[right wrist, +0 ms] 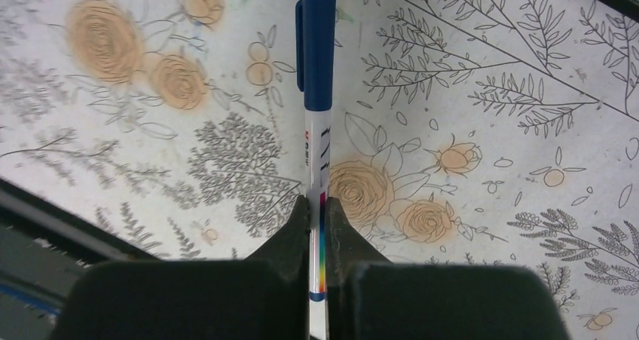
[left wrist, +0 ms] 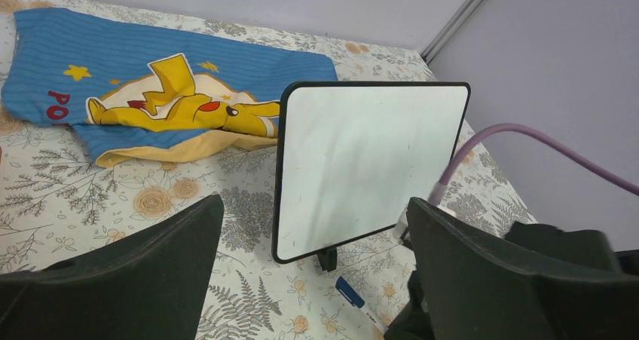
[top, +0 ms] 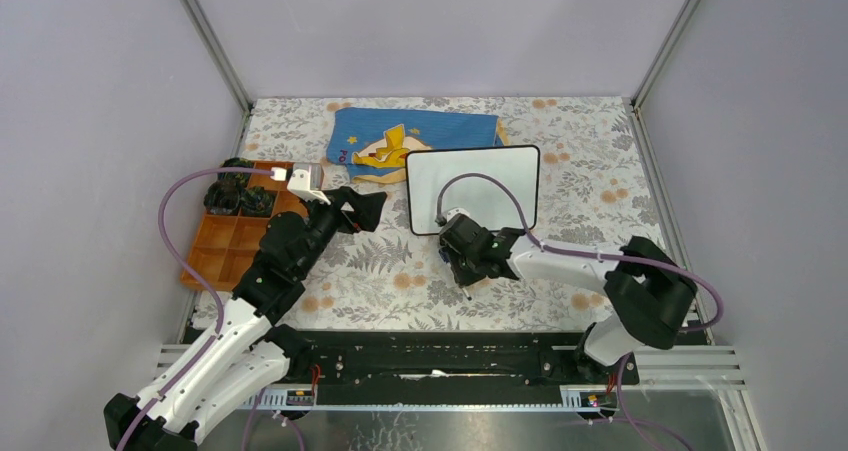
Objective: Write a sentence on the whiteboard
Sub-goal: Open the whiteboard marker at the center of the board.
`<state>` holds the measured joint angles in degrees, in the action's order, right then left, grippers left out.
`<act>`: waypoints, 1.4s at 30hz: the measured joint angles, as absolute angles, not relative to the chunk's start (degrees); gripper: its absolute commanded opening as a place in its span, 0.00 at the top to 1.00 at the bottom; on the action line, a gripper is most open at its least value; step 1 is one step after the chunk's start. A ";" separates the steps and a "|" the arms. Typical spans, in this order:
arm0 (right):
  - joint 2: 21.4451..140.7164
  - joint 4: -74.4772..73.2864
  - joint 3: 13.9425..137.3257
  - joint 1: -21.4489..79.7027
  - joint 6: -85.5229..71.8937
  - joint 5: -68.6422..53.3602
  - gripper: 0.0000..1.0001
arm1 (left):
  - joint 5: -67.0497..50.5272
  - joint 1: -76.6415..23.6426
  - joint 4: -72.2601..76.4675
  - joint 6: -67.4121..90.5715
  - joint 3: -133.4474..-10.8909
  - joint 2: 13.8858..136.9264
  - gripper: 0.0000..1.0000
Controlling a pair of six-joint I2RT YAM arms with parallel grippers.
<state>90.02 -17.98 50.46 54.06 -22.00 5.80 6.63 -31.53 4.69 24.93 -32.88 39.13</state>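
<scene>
Holding the marker: the right gripper (right wrist: pixel 316 204) has its fingers clenched on the white barrel of the marker (right wrist: pixel 315 91), whose blue cap is on and points to the top of the right wrist frame.
Left gripper: the left gripper (top: pixel 365 209), left of centre in the overhead view, has its fingers spread wide and grasps nothing.
Whiteboard: the whiteboard (top: pixel 472 189) stands just right of centre in the overhead view, its upper left corner overlapping the blue cloth (top: pixel 415 136).
Done so far: the marker is grasped. The board face is blank, with no lettering on it.
Left to do: judging by the capped tip, uncapping, bringing the tip to the board, and all of the writing.
Right wrist view only: the capped end, the print on the barrel and the exact grip near its lower end. Whether the marker is lifted off the floral tablecloth (right wrist: pixel 482 76) cannot be told.
Left wrist view only: the board propped on its black foot, its glossy face free of strokes, and the blue cap low in the frame just beside that foot.
Overhead view only: both arms together, and the orange tray (top: pixel 225 261) at the left edge holding dark items.
</scene>
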 measured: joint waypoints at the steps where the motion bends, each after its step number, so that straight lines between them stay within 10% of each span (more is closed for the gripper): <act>1: 88.75 -17.85 50.15 54.11 -22.28 5.32 1.00 | 6.63 -31.53 4.69 24.93 -32.88 39.13 0.01; 28: 60.01 -9.45 37.58 54.65 -26.72 -3.16 1.00 | 5.63 -31.53 5.10 24.93 -32.86 39.05 0.01; 42: 45.08 2.20 31.38 54.76 -26.57 -4.23 1.00 | -19.42 -31.86 21.04 30.33 -28.34 39.53 0.01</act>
<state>45.08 2.20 31.38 54.76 -26.57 -4.23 -19.42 -31.86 21.04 30.33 -28.34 39.53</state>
